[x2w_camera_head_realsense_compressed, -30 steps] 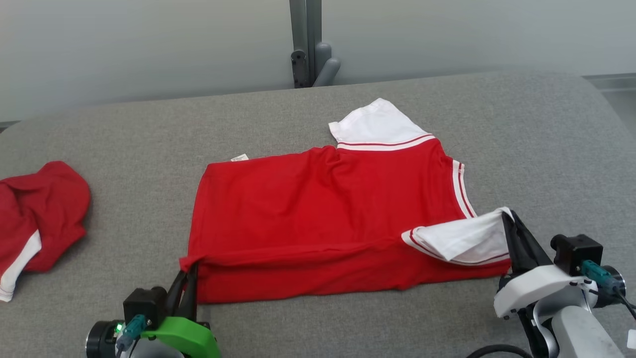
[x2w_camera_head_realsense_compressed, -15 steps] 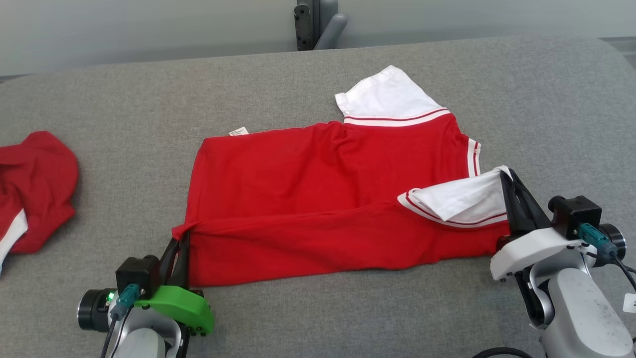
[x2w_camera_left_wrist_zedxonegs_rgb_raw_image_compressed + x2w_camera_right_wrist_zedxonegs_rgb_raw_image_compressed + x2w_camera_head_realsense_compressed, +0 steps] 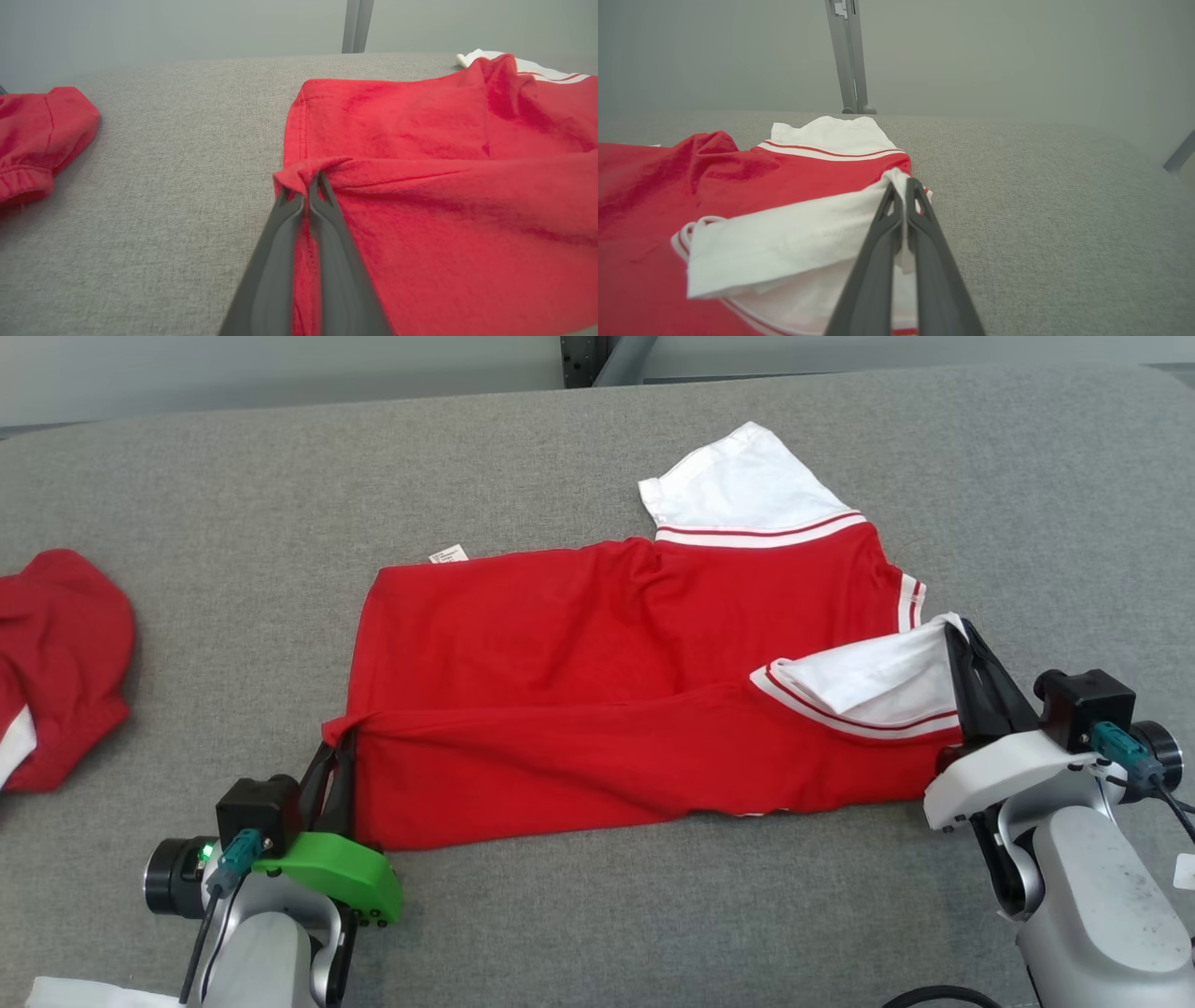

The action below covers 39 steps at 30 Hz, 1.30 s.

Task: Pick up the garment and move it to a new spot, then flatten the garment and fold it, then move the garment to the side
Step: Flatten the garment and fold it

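Garment (image 3: 597, 663), red shirt with white striped sleeves, lies spread across middle of grey tabletop (image 3: 280, 457), its near strip doubled over along a fold line. My left pincer (image 3: 342, 739) pressed together on bunched red hem corner, on side toward tabletop's left edge. My right pincer (image 3: 954, 627) pinching white sleeve (image 3: 868, 686), turned back over red body, toward right edge. Other sleeve (image 3: 738, 485) flat, pointing at far edge. Second red cloth (image 3: 56, 653) crumpled at left edge, well apart.
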Motion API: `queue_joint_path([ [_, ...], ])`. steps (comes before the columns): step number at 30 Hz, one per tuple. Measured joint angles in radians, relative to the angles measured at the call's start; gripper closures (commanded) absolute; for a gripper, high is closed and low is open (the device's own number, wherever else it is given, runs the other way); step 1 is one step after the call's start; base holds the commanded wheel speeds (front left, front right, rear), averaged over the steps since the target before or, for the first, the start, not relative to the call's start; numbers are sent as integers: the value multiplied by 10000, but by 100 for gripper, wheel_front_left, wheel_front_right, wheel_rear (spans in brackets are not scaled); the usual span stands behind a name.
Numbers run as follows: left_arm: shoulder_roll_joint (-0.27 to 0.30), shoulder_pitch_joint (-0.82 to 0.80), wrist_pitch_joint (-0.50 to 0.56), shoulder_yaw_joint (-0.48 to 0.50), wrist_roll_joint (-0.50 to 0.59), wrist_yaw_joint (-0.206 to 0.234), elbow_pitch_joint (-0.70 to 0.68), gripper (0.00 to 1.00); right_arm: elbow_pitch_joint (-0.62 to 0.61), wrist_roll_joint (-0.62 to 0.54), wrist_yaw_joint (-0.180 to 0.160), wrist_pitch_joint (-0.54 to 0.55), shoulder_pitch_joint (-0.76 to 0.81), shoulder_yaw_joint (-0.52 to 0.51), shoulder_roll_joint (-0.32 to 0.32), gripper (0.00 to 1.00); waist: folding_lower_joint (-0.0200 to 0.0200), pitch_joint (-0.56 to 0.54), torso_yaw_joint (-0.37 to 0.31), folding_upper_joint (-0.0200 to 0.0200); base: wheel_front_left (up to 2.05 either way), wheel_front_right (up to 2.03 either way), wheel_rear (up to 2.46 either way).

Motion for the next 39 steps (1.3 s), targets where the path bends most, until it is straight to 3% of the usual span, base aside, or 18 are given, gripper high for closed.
queue_joint_path([
  [9,-4,-227,0,-161,-12,90,13,100,157,-138,0,0,-258,-27,54,99,0,324,58,0,0,0,0],
  [10,-4,-274,0,-180,-31,90,-19,100,171,-146,0,0,-284,-29,54,64,0,362,66,0,0,0,0],
  [11,-4,-308,0,-184,-29,102,-100,100,203,-171,0,0,-312,-29,56,0,0,397,74,0,0,0,0],
  [12,-4,-328,0,-192,-29,132,-169,76,219,-194,0,0,-338,-63,75,0,0,426,83,0,0,0,0],
  [13,-4,-337,0,-194,-23,182,-209,32,217,-238,0,0,-374,-117,100,0,0,448,91,0,0,0,0],
  [14,-10,-337,0,-176,-36,247,-257,0,198,-261,0,0,-414,-186,115,0,0,462,102,0,0,0,0],
  [19,-10,-221,0,-153,-33,468,-520,0,-130,-407,0,-2,-310,-430,232,0,0,371,134,0,0,0,0],
  [29,-8,1122,0,-224,-276,769,-1143,0,-368,-113,0,-2,1539,-784,474,0,0,-163,55,0,0,0,0],
  [39,-12,1473,0,-453,-366,780,-1200,0,890,345,0,-2,1574,-1162,658,0,0,-288,-44,0,0,0,0],
])
